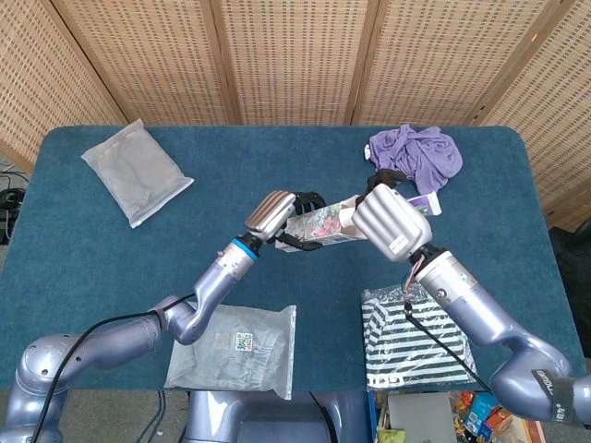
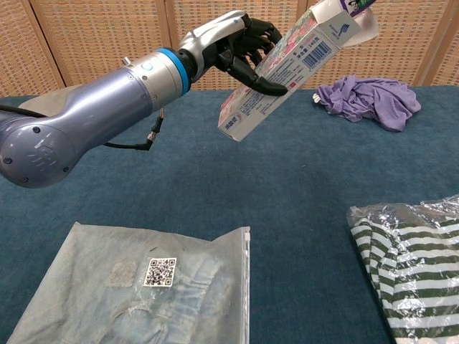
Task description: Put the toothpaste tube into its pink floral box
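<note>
My left hand (image 1: 277,214) grips the pink floral box (image 1: 319,224) and holds it up off the table, open end toward the right. In the chest view the left hand (image 2: 240,39) tilts the box (image 2: 287,68) with its open flaps at the top right. My right hand (image 1: 390,221) holds the toothpaste tube (image 1: 422,203), whose flat tail sticks out behind the hand. The tube's front end (image 2: 356,5) sits at the box's mouth; how far in it reaches is hidden. The right hand itself is out of the chest view.
On the blue table (image 1: 277,157) lie a purple cloth (image 1: 417,154) at the back right, a grey pouch (image 1: 137,171) at the back left, a bagged denim garment (image 1: 235,349) at the front and a bagged striped shirt (image 1: 417,337) at the front right.
</note>
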